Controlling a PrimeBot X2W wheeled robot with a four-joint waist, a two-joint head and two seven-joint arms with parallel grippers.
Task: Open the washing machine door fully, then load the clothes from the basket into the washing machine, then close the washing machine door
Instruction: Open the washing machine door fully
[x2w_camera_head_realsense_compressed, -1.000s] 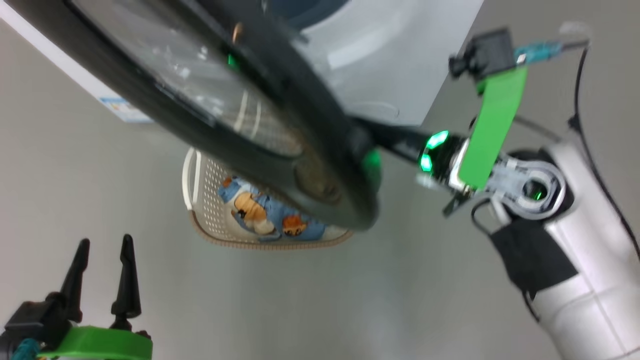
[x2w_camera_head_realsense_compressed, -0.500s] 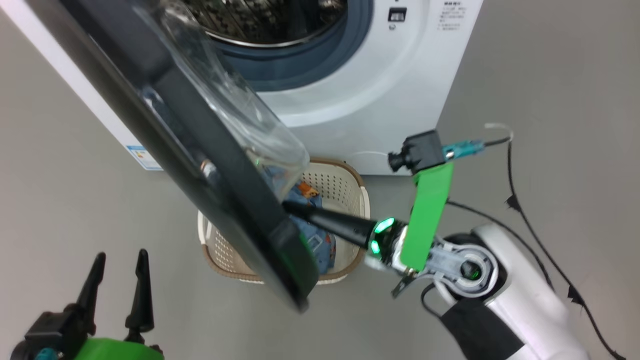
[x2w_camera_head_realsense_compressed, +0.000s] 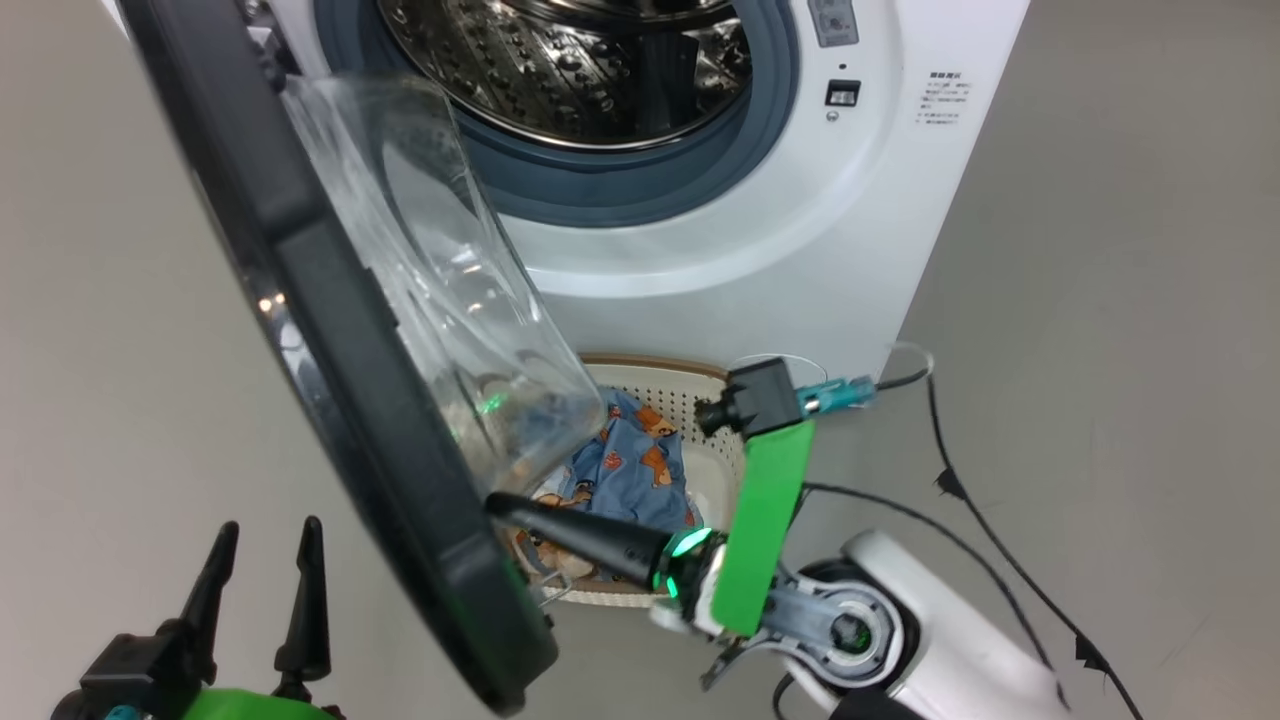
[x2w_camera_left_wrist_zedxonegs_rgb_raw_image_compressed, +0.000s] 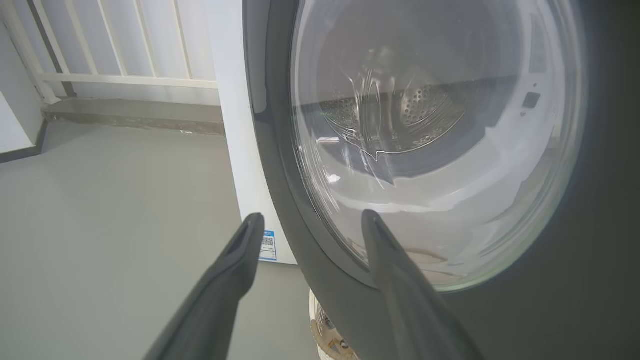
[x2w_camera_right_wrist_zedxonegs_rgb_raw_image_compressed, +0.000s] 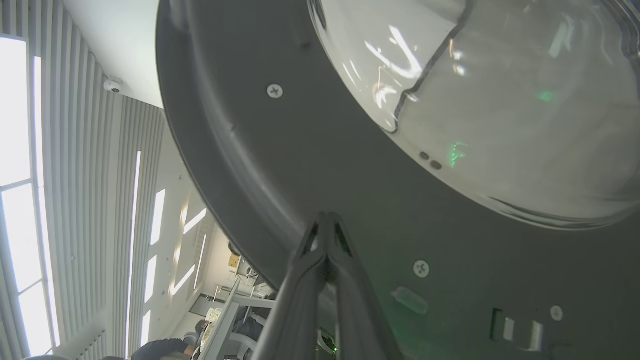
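Observation:
The washing machine (x2w_camera_head_realsense_compressed: 800, 270) stands with its steel drum (x2w_camera_head_realsense_compressed: 570, 70) exposed. The washing machine door (x2w_camera_head_realsense_compressed: 330, 330) hangs swung out to the left, edge-on, its glass bowl (x2w_camera_head_realsense_compressed: 450, 300) facing the machine. My right gripper (x2w_camera_head_realsense_compressed: 497, 503) is shut, and its tips (x2w_camera_right_wrist_zedxonegs_rgb_raw_image_compressed: 326, 217) rest against the door's black inner face (x2w_camera_right_wrist_zedxonegs_rgb_raw_image_compressed: 350, 175) near the lower rim. On the floor below the machine, the basket (x2w_camera_head_realsense_compressed: 690, 395) holds the clothes (x2w_camera_head_realsense_compressed: 630, 465). My left gripper (x2w_camera_head_realsense_compressed: 265, 545) is open at the lower left; its fingers (x2w_camera_left_wrist_zedxonegs_rgb_raw_image_compressed: 245, 250) point at the door's outer side (x2w_camera_left_wrist_zedxonegs_rgb_raw_image_compressed: 430, 150), apart from it.
Black cables (x2w_camera_head_realsense_compressed: 1000, 560) trail over the grey floor at the right. In the left wrist view a white railing (x2w_camera_left_wrist_zedxonegs_rgb_raw_image_compressed: 125, 75) and a low step (x2w_camera_left_wrist_zedxonegs_rgb_raw_image_compressed: 130, 115) stand beyond the machine's left side, with open floor (x2w_camera_left_wrist_zedxonegs_rgb_raw_image_compressed: 100, 225) before them.
The head view has shifted. The door stands further out from the machine's front, uncovering the drum, with the shut right gripper still against its inner side. The left gripper stays open.

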